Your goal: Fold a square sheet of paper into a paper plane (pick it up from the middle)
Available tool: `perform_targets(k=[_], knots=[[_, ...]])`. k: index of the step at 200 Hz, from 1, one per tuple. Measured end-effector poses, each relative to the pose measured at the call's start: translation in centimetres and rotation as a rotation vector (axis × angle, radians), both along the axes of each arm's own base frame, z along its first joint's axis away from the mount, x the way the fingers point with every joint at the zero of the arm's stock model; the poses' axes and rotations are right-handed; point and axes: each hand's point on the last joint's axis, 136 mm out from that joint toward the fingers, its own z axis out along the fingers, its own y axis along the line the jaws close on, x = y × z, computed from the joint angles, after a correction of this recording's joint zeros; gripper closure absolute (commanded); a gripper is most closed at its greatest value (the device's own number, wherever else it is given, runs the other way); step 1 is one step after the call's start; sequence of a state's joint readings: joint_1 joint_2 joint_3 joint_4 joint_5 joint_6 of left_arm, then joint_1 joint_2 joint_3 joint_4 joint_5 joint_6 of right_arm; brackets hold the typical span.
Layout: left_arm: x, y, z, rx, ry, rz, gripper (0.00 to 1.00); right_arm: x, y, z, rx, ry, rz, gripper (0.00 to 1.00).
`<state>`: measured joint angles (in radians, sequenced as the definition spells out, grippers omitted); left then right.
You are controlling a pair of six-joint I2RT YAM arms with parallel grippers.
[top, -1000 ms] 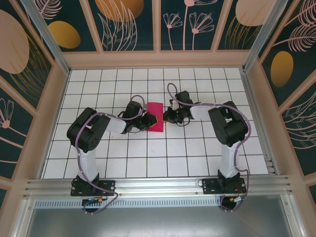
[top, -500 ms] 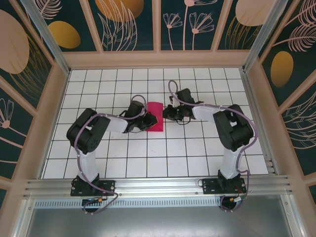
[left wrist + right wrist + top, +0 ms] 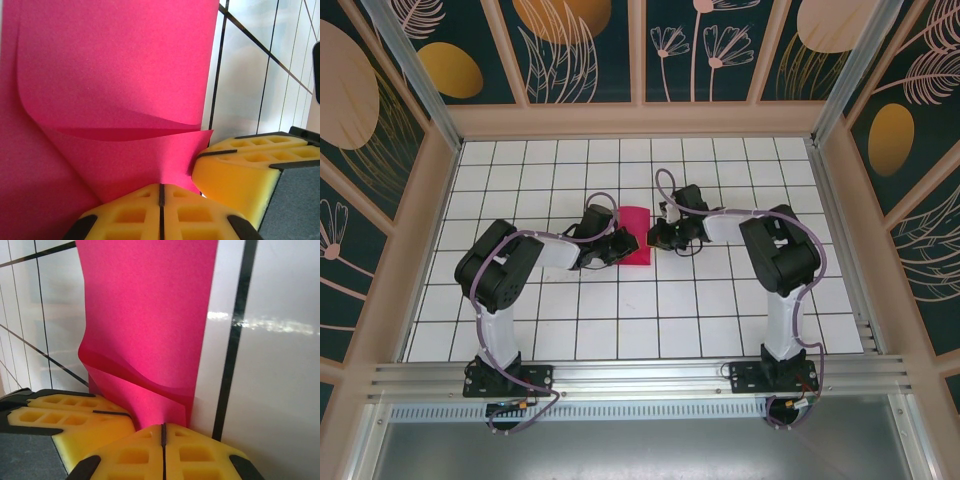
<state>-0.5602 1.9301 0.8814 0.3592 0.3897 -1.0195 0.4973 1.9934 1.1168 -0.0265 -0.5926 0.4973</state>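
From above, the left gripper [image 3: 616,247] is covering part of the left edge of the square sheet of paper [image 3: 635,235]. In both wrist views the sheet is running off the picture's top edge, and its pinched part is disappearing between closed yellow pads [image 3: 131,216].

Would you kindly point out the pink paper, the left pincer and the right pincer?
pink paper [image 3: 634,235], top view, middle of its folded surface.
left pincer [image 3: 161,189], left wrist view, seam between its shut yellow fingertips.
right pincer [image 3: 163,428], right wrist view, seam between its shut yellow fingertips.
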Motion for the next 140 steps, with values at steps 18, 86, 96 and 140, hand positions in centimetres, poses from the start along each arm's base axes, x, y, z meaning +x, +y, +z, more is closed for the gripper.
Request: perform_targets(k=[18, 86, 96, 140], knots=[[0.0, 0.0, 0.0, 0.003, -0.002, 0.002, 0.9, 0.2, 0.1, -0.2, -0.001, -0.001, 0.002, 0.92], [-0.1, 0.1, 0.5, -0.004, -0.011, 0.006, 0.85, 0.4, 0.2, -0.4, -0.011, -0.008, 0.027, 0.92], [0.0, 0.1, 0.8, -0.005, -0.017, 0.009, 0.85, 0.4, 0.2, -0.4, -0.012, -0.012, 0.031, 0.92], [1.2, 0.4, 1.9, 0.015, -0.074, 0.042, 0.86, 0.3, 0.2, -0.4, -0.016, -0.018, 0.04, 0.92]])
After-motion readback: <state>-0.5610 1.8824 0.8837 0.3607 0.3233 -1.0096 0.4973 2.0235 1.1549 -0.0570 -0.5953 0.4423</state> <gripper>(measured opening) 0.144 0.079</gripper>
